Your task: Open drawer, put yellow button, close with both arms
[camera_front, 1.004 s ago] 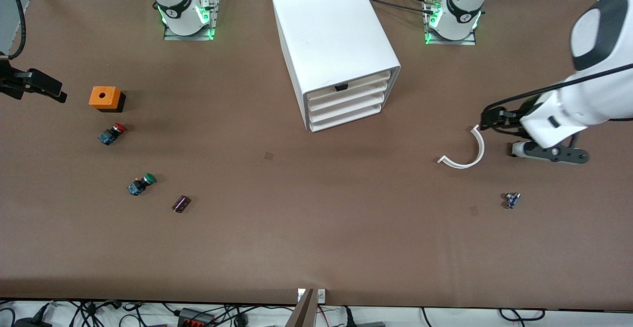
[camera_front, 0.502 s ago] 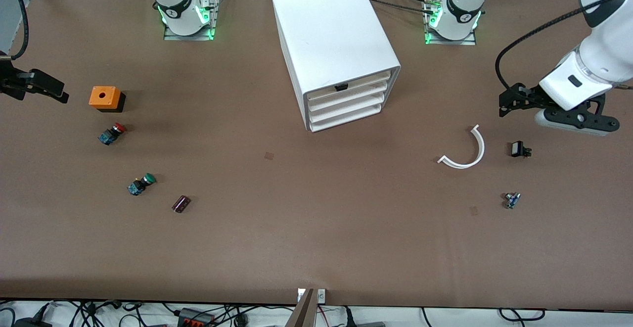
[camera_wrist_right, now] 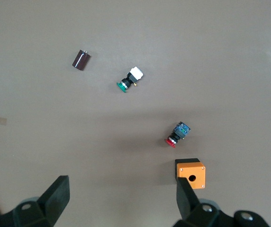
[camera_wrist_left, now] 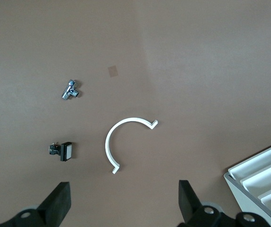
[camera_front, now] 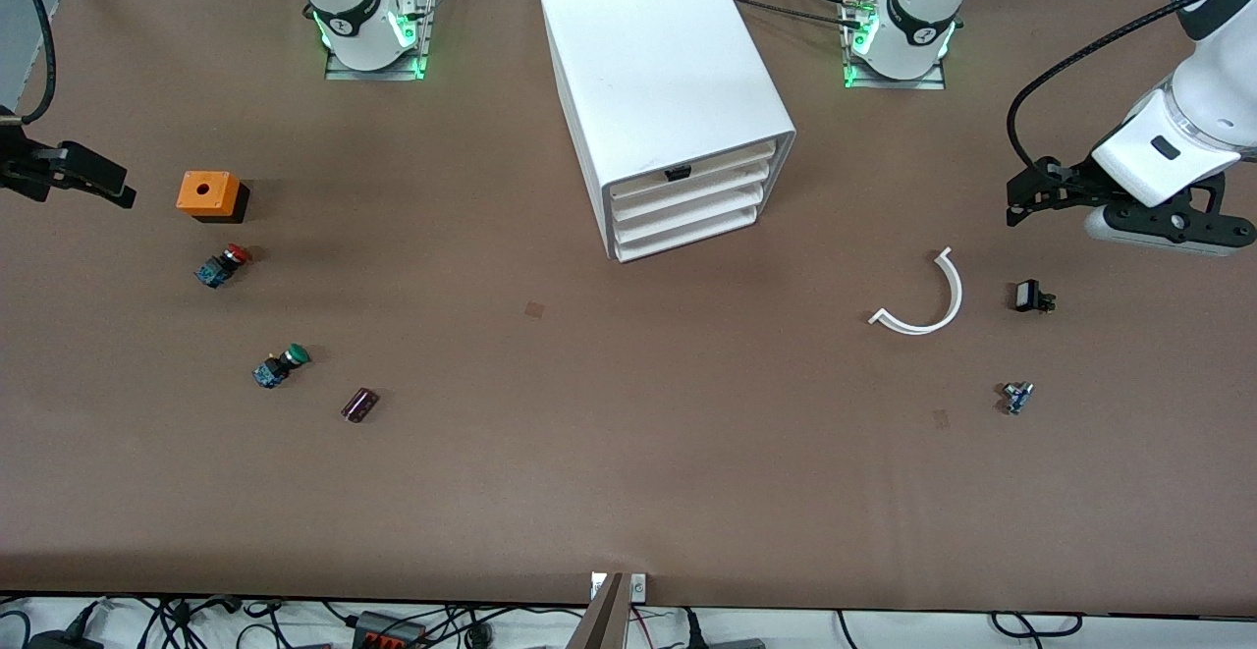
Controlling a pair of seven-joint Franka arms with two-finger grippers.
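Drawer (camera_front: 687, 174) shut, contents hidden | left tool (camera_wrist_left: 121, 203) fingertips in view

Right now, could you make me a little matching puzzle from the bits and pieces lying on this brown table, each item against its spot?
Items:
1. orange box with a round hole
2. green-capped push-button switch
3. white curved plastic strip
4. white four-drawer cabinet

Spots:
A. toward the left arm's end, beside a small black part
B. between the two arm bases
C. beside a dark cylinder
D. just above a red-capped switch in the front view

Pairs: 1-D, 2-C, 3-A, 4-B
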